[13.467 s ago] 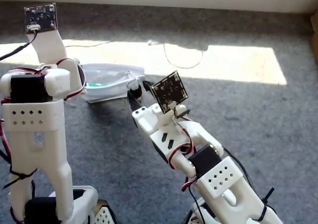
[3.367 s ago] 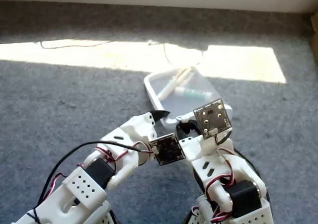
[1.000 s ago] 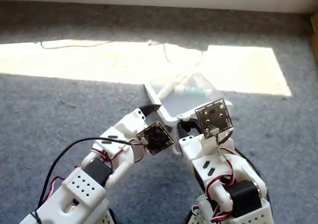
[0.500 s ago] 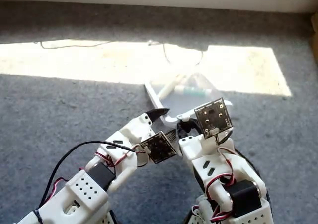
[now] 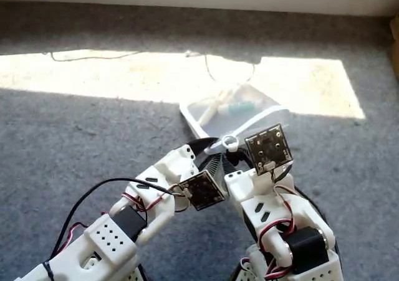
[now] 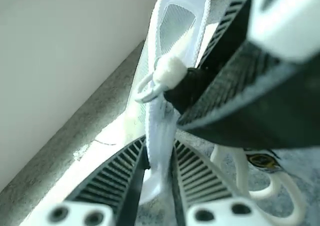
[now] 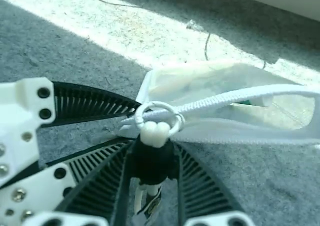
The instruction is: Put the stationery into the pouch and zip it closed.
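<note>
While right gripper (image 7: 150,158) clamps zip pull (image 7: 155,131), pouch (image 7: 205,85) beyond.

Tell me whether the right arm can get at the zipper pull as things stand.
Likely yes: the right tool sits closed on the zipper pull, with nothing between them. The left tool pinches the pouch at its zipper end right beside it, but appears to leave the pull free.

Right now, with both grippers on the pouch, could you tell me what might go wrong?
The left gripper pinches only a thin edge of the pouch; it may slip when the right gripper pulls the zipper pull. The grippers sit close together and could collide as the zipper moves.
</note>
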